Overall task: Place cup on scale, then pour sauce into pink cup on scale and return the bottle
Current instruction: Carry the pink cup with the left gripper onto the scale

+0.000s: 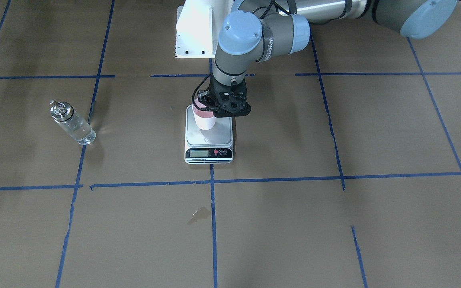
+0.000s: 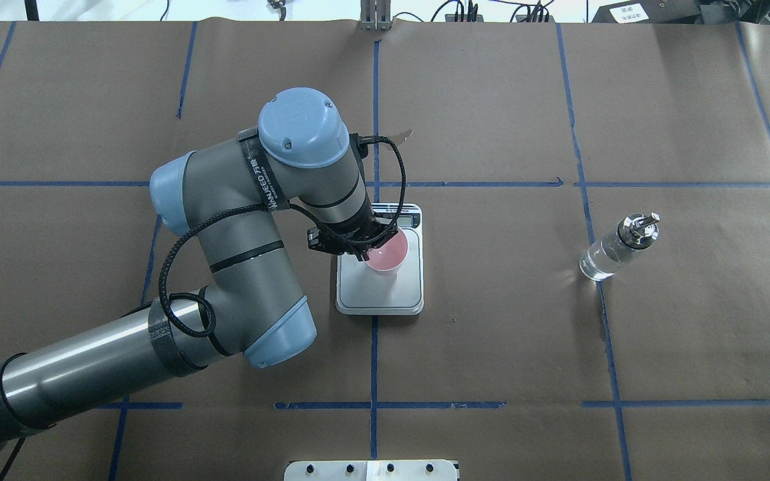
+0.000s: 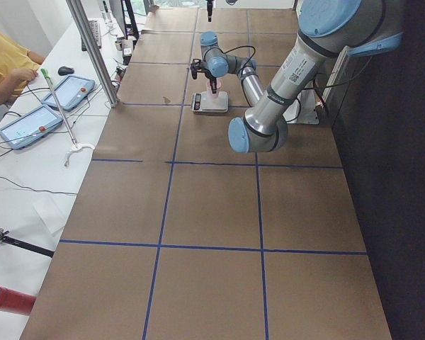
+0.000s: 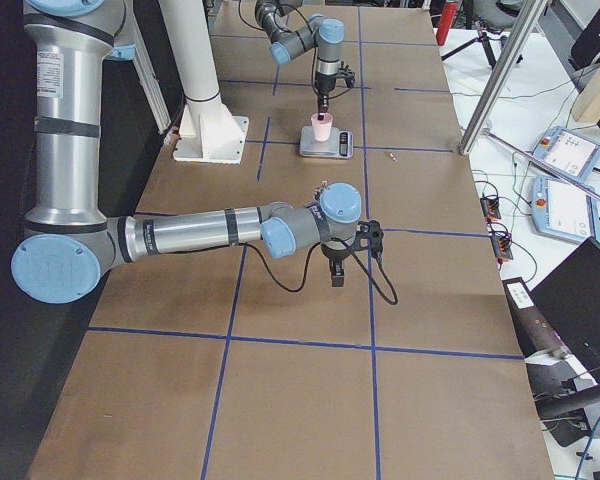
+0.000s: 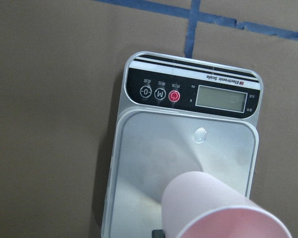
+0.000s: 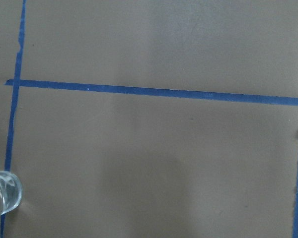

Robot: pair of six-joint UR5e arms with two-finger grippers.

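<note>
1. The cup (image 1: 205,119) is upright over the rear half of the scale (image 1: 223,138); its base is at or just above the steel plate, and I cannot tell whether they touch.
2. The left jaws are closed on the cup's rim; the best course seems to be to ease straight down until the base sits flat, then open gently and lift vertically, so the light cup neither tips nor drags.
3. A spot nearer the plate's centre would likely steady the reading; a small drop (image 5: 200,134) lies on the plate just before the display.
4. The bottle (image 1: 73,125) stands well apart on the bench (image 1: 294,224), on the robot's right; I cannot tell whether the right jaws are open or closed.
</note>
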